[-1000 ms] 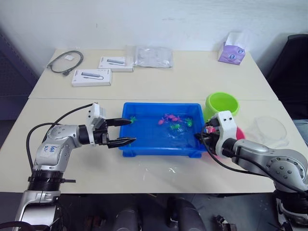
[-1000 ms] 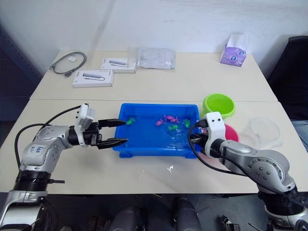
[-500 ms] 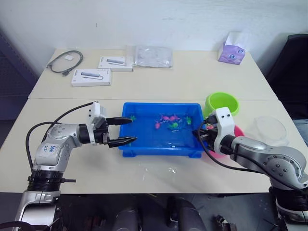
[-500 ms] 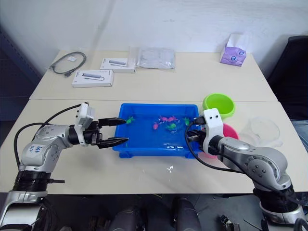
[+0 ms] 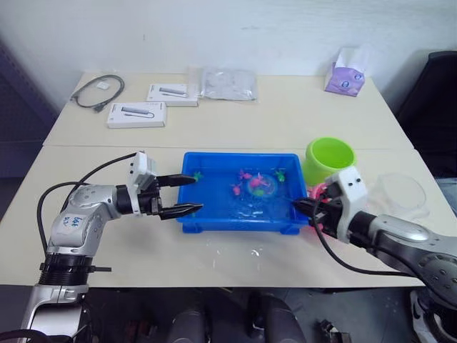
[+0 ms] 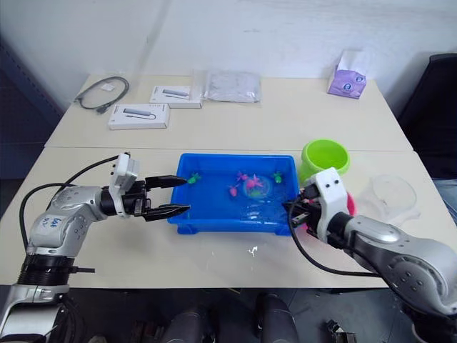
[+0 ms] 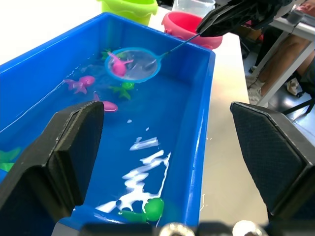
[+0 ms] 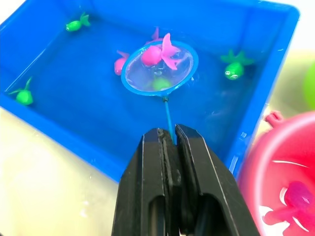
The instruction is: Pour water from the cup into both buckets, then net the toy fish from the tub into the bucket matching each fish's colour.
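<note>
Since a second ago the right gripper (image 8: 170,142) has drawn back toward the near right corner of the tub (image 5: 214,218), off to its right side, and the net (image 8: 160,67) has come up out of the cluster of fish with a pink fish (image 8: 158,53) lying in its mesh. Fingers pressed together on the net's thin stick handle; the blue ring hangs over the water in the right half of the tub (a green fish (image 8: 158,83) shows through the mesh below it).

Left gripper (image 5: 187,194) holds at the tub's left end, fingers spread, one over the far left rim, one at the near left wall. Nothing between them but the tub edge.

Loose fish in the water: greens at the far left corner, near left and far right; pinks near the middle, just beside the ring.

Pink bucket (image 8: 275,172) sits just right of the tub, close by the right gripper, with one pink fish (image 8: 290,204) already inside. Green bucket (image 5: 329,158) stands behind it, at the tub's far right corner. Clear cup (image 5: 401,193) sits further right, near the table edge.

Far side of the table: cable (image 5: 96,91), two white boxes (image 5: 136,114), plastic bag (image 5: 228,83), tissue pack (image 5: 344,72).
</note>
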